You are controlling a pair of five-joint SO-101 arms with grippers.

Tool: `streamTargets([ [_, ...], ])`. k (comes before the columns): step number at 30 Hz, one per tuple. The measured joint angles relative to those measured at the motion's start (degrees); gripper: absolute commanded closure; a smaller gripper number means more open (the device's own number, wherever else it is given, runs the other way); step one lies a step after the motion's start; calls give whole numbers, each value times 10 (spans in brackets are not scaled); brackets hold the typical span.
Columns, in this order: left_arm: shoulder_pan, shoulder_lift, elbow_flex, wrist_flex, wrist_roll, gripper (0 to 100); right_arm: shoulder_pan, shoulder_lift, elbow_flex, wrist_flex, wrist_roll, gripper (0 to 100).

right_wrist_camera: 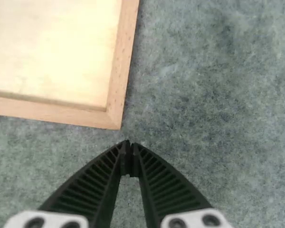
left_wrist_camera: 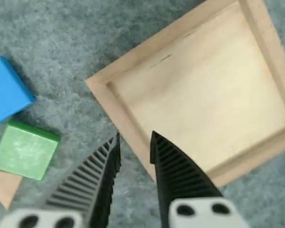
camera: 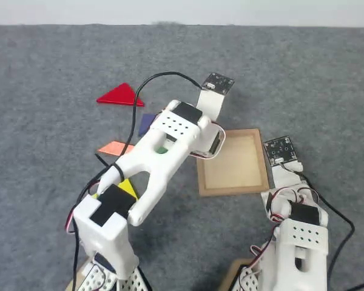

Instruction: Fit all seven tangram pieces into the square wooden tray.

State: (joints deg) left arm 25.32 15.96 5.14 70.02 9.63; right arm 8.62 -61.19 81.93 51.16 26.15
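The left fingers [left_wrist_camera: 175, 166] stand a narrow gap apart and grip nothing, their tips over one wall of the square wooden tray [left_wrist_camera: 156, 43], with that wall's rim showing in the gap. The right fingers [right_wrist_camera: 104, 185] are pressed together tip to tip with nothing between them, low over the cloth just off a corner of the tray [right_wrist_camera: 118, 71]. In the high view the tray [camera: 230, 190] lies on the desk between the two white arms. The tangram pieces lie outside it on the left arm's side. A bright blue triangular block [left_wrist_camera: 7, 92] and a light green square block [left_wrist_camera: 23, 149] sit close together near the tray, with a pale orange piece [left_wrist_camera: 2, 187] just beside the green one. Farther out are a red triangle [camera: 118, 96], a dark blue piece [camera: 147, 123], an orange slanted flat piece [camera: 114, 147] and a yellow piece [camera: 128, 188] partly hidden by the left arm. A grey felt-like cloth [camera: 303, 79] covers the desk, and a pale strip of wall [camera: 182, 11] runs behind it.
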Motion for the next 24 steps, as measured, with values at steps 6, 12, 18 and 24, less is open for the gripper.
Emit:
streamTargets([
  [6, -115, -51, 0, -23, -32, 795, 0, 0, 0, 0, 0, 989],
  [12, -301, -53, 0, -116, -13, 778, 0, 0, 0, 0, 0, 989],
  [18, -328, 22, -46, -171, 94, 679, 0, 0, 0, 0, 0, 989],
  [24, -337, 152, -160, -174, 218, 673, 0, 0, 0, 0, 0, 989],
])
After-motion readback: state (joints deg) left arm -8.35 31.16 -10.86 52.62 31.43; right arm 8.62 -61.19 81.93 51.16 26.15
